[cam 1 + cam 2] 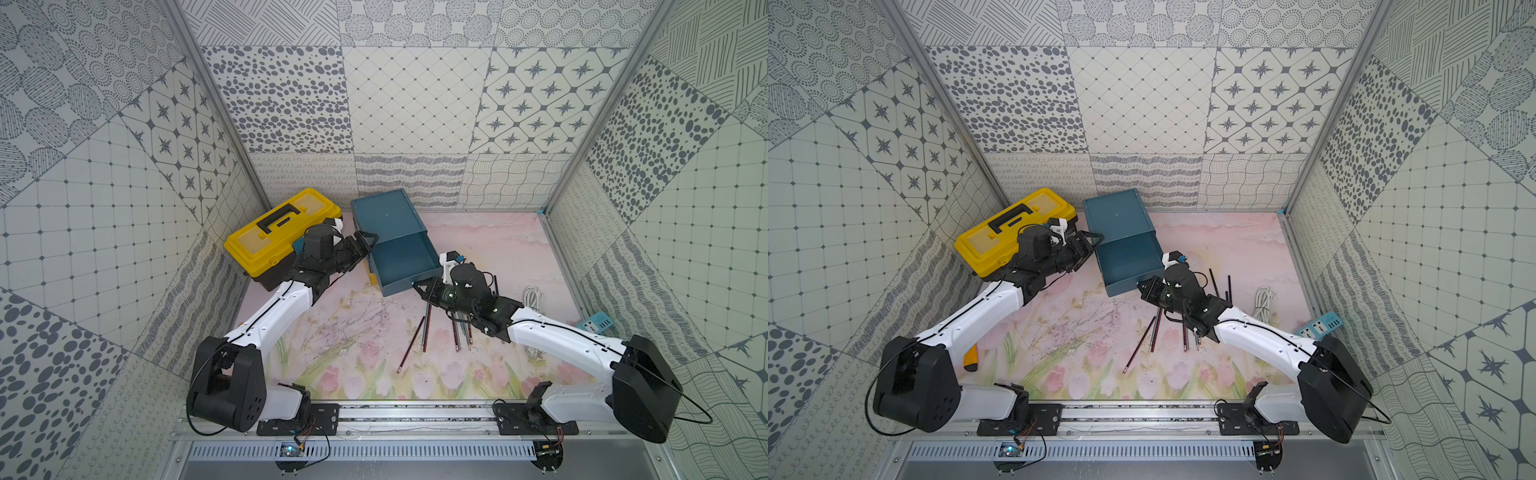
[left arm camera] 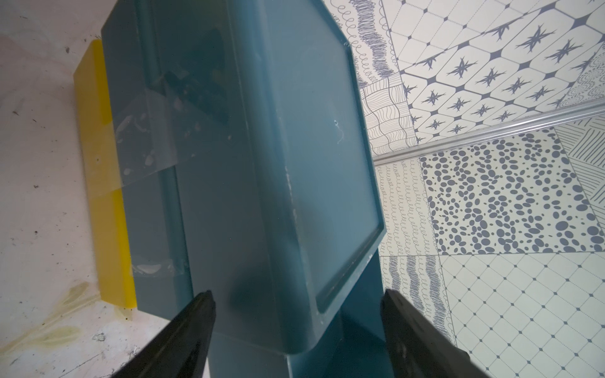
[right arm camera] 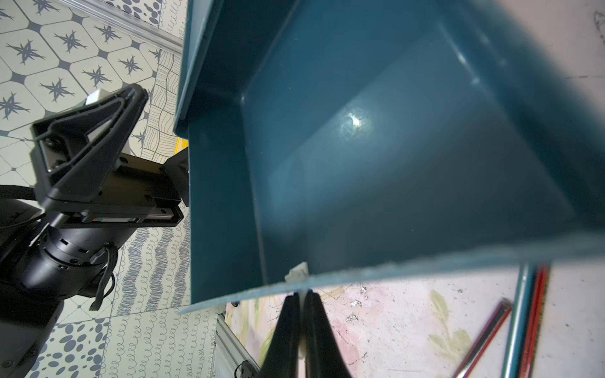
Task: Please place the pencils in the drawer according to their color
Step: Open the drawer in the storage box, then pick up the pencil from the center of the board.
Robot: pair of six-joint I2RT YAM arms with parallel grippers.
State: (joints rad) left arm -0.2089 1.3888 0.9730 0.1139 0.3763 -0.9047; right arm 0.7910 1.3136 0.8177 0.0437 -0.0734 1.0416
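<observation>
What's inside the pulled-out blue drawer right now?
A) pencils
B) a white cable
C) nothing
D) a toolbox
C: the drawer shows a bare floor in the right wrist view, and the pencils lie outside it.

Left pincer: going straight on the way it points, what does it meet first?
The teal drawer cabinet: the left pincer, open, points at its side wall, very close or perhaps already touching; depth is unclear.
</observation>
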